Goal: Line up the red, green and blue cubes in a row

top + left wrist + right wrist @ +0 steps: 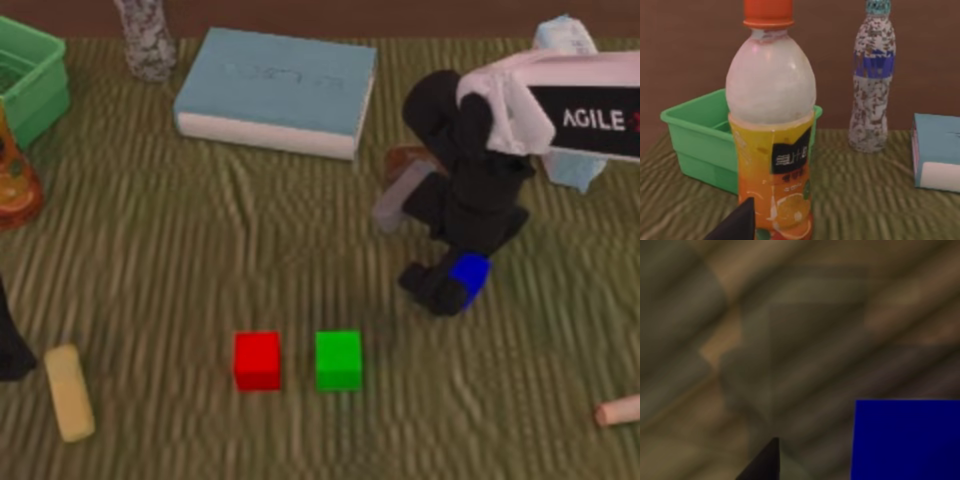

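Note:
The red cube (257,360) and the green cube (338,360) stand side by side on the olive cloth, a small gap between them. The blue cube (470,272) is farther back and to the right, at the tips of my right gripper (452,283), which is not shut on it. In the right wrist view the blue cube (907,440) fills the corner beside one dark fingertip (769,460), close over the cloth. My left gripper (10,350) is parked at the table's left edge; one fingertip (742,220) shows, with wide room beside it.
A light blue book (275,90) lies at the back, with a speckled bottle (145,40) and a green bin (30,75) to its left. An orange juice bottle (772,125) stands near the left arm. A tan stick (70,392) and a pink object (618,410) lie near the front.

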